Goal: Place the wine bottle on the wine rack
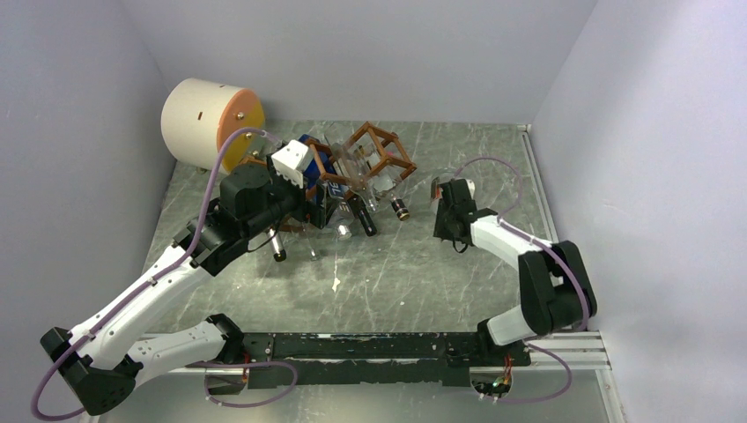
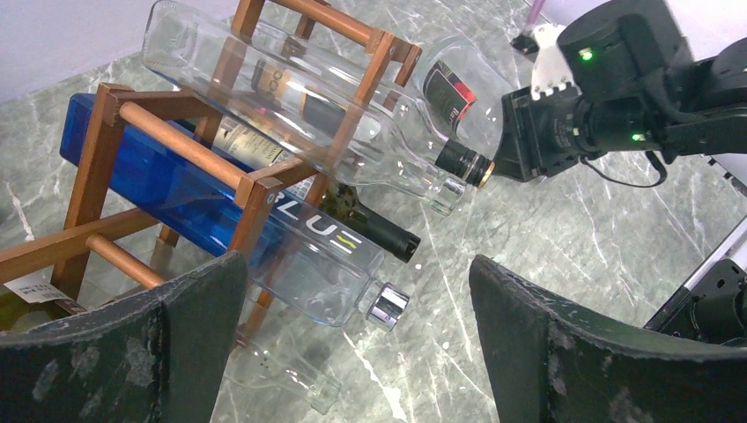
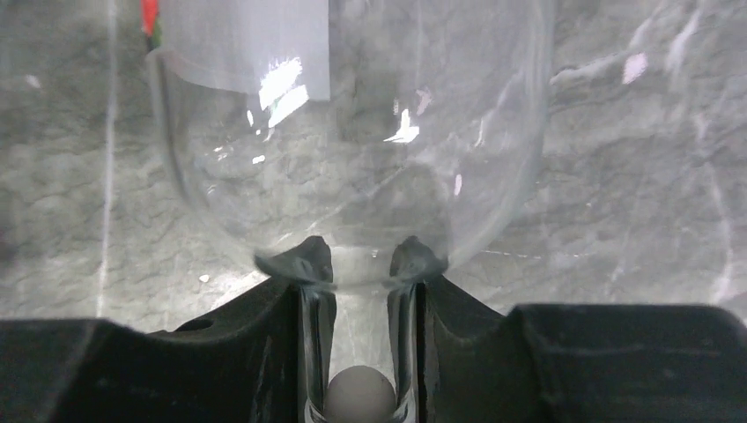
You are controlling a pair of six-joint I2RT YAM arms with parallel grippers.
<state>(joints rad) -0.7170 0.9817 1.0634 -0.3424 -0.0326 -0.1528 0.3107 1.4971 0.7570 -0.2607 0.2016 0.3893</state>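
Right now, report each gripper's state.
Left gripper: open, holding nothing.
Right gripper: closed on the neck of the clear wine bottle.

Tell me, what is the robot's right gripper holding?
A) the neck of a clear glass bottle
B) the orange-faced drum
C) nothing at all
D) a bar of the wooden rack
A: in the right wrist view the right gripper is closed around the narrow neck of the clear bottle.

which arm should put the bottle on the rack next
Right: the right gripper grips the wine bottle by its neck near the wine rack; the left gripper is open and empty.
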